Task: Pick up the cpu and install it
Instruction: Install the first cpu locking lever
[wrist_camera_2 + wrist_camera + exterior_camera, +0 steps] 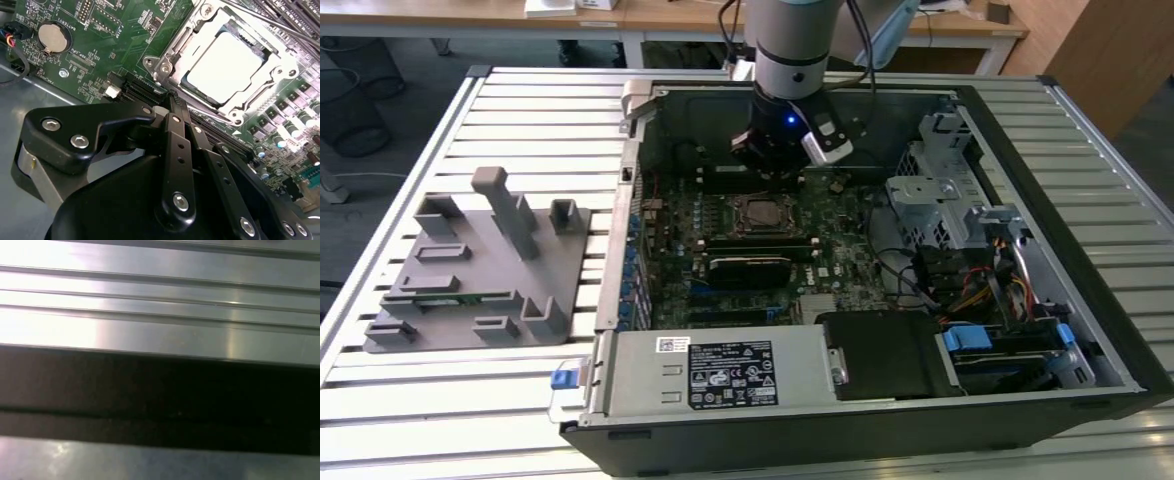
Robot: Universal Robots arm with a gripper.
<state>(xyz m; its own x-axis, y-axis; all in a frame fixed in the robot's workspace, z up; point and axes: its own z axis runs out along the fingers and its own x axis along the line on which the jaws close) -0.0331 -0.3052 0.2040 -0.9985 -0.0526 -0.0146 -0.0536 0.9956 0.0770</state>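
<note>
The cpu (225, 62) already sits in the motherboard socket frame (172, 57), pale top showing, so the install step looks about done. The gripper (172, 102) hangs just beside the socket, inside the open computer case (1067, 200), jaws closed together, holding nothing. Any further move calls for clearance from the board's parts. The case lies on a ribbed metal table (520, 110); a grey plastic tray (467, 270) sits well apart. Wooden desks (667, 15) stand behind.

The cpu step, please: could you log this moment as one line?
cpu: seated in socket frame | pincer: shut, empty, above board beside socket | tray: outside case, at exterior view's left
</note>
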